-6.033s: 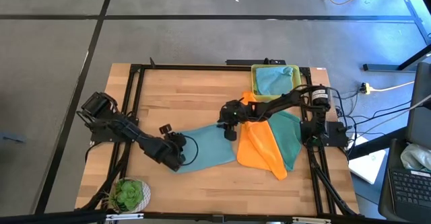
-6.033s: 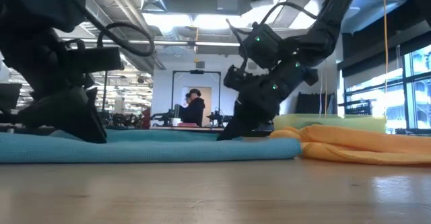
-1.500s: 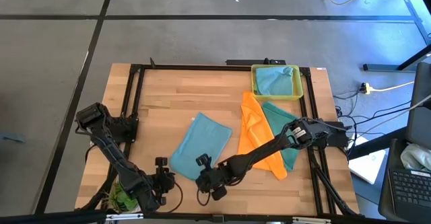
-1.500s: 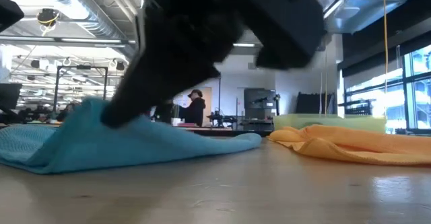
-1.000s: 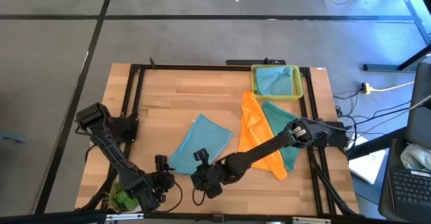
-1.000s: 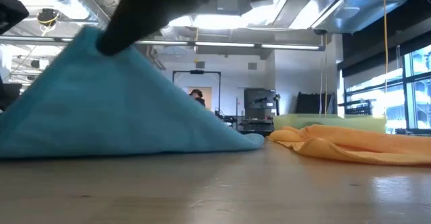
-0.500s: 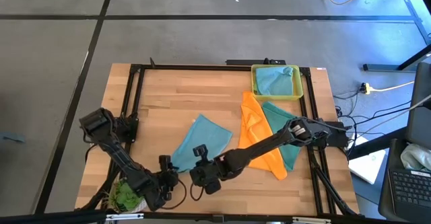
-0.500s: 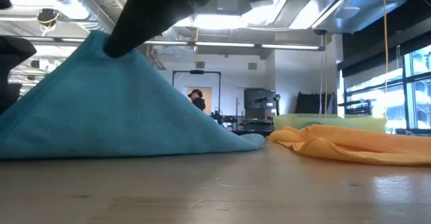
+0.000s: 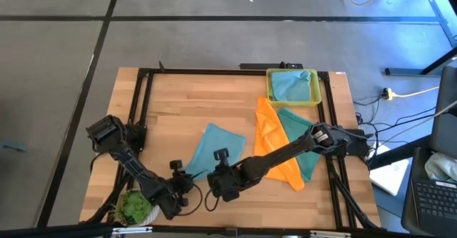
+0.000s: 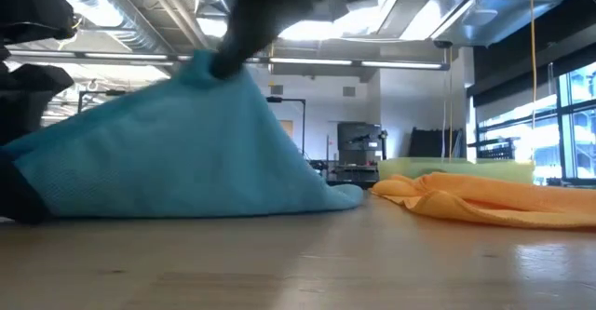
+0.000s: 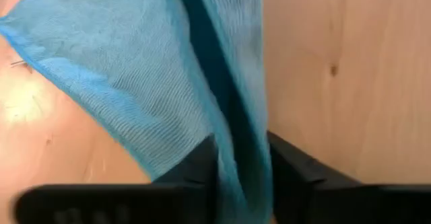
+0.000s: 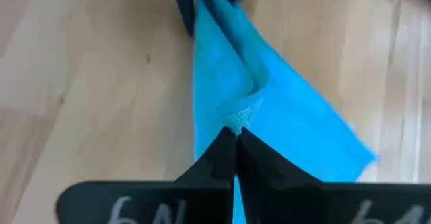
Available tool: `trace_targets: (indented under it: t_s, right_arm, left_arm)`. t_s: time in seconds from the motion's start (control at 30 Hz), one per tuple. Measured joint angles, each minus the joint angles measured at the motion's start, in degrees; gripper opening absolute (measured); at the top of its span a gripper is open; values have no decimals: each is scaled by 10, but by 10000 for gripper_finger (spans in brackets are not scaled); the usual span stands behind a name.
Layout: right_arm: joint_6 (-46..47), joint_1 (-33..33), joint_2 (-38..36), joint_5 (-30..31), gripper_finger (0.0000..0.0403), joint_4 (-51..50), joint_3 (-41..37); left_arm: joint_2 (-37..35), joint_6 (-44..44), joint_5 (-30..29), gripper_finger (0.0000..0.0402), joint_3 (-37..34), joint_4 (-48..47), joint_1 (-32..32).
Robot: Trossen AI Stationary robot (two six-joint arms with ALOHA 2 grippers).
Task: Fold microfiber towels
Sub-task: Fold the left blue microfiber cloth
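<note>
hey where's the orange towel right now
In the high view the orange towel lies right of centre on the table, overlapping the teal towel, below the yellow tray.

The wooden surface stands on a grey floor crossed by dark lines. Cables trail over the floor just beside the surface, near a laptop. Seen level across the surface, a large hall opens behind, with ceiling ducts, strip lights, tall windows and a dark-framed doorway.
</note>
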Motion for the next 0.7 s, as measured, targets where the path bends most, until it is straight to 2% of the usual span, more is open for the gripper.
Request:
trace_targets:
  t_s: [0.13, 0.3, 0.43, 0.57, 0.7]
  right_arm:
    - [43, 10, 0, -1, 6, -38, -21]
    - [104, 43, 0, -31, 7, -45, -54]
    - [136, 73, 0, -25, 10, -53, -67]
    - [148, 96, -5, 28, 5, -96, -65]
    - [155, 100, -27, 135, 6, -175, -64]
  left_arm:
    - [-1, 1, 38, 16, 18, -22, 0]
    - [-2, 30, 79, 4, 64, -15, 0]
    - [-2, 74, 97, 2, 105, -20, 7]
    - [-3, 125, 97, 1, 145, -59, 26]
    - [-3, 177, 90, 1, 182, -152, 57]
